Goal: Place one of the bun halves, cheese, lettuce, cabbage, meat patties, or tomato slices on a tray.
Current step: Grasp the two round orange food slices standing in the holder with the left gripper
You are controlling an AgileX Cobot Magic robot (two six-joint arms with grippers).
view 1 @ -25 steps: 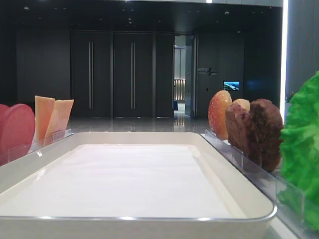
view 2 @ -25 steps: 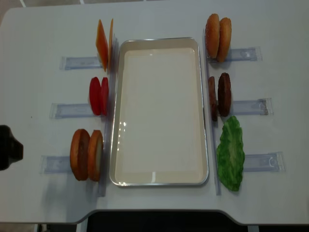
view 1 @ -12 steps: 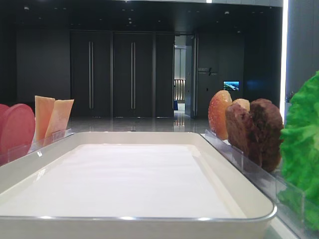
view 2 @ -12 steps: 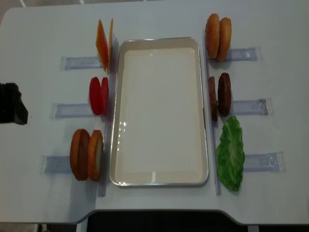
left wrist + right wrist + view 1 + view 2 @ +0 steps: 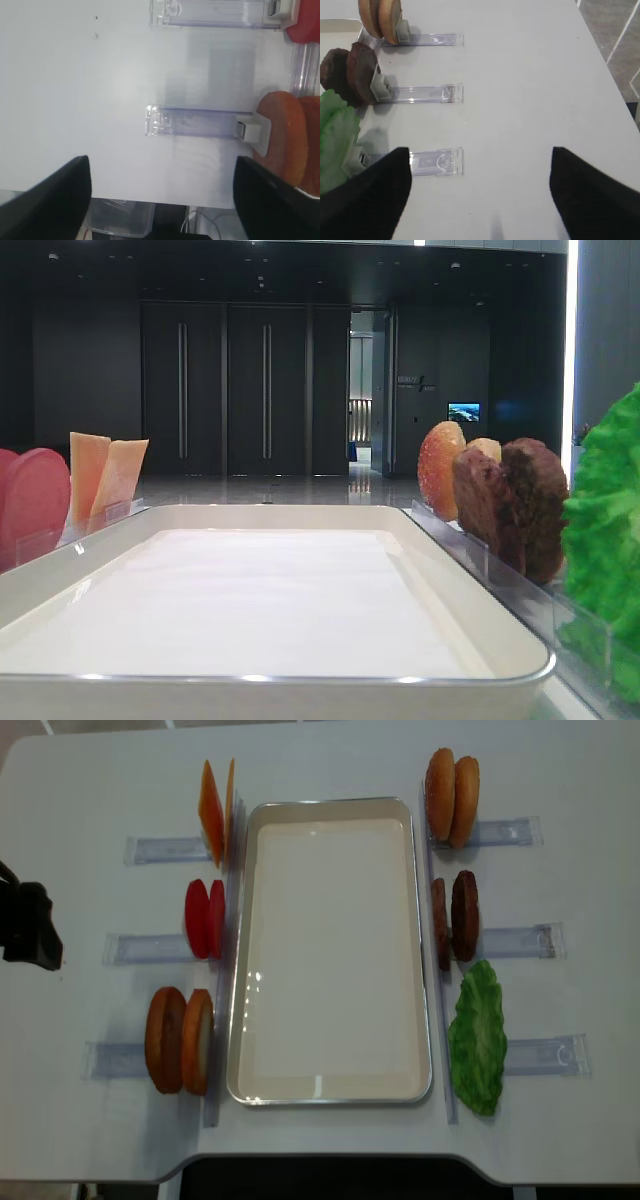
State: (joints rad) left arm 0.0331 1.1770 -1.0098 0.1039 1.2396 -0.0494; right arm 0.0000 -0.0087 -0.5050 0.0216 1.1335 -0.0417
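Note:
The white tray [image 5: 330,950] lies empty mid-table. To its left stand cheese [image 5: 215,812], tomato slices [image 5: 205,918] and two bun halves [image 5: 180,1040]. To its right stand two more bun halves [image 5: 452,798], meat patties [image 5: 455,918] and lettuce [image 5: 478,1035]. Cabbage is out of view. My left gripper [image 5: 35,935] hovers at the table's left edge, apart from the food. Its jaws are open and empty [image 5: 162,200], with the bun halves [image 5: 282,137] to their right. My right gripper [image 5: 480,195] is open above bare table, right of the lettuce [image 5: 335,135].
Clear plastic racks [image 5: 165,848] hold the food upright on both sides of the tray, with one rack [image 5: 435,161] near the right gripper's left finger. The table's edge and a clear bin [image 5: 120,217] below it show under the left gripper.
In the overhead view my left gripper has moved along the table's left edge, from beside the bun halves up to beside the tomato slices. Nothing else moved.

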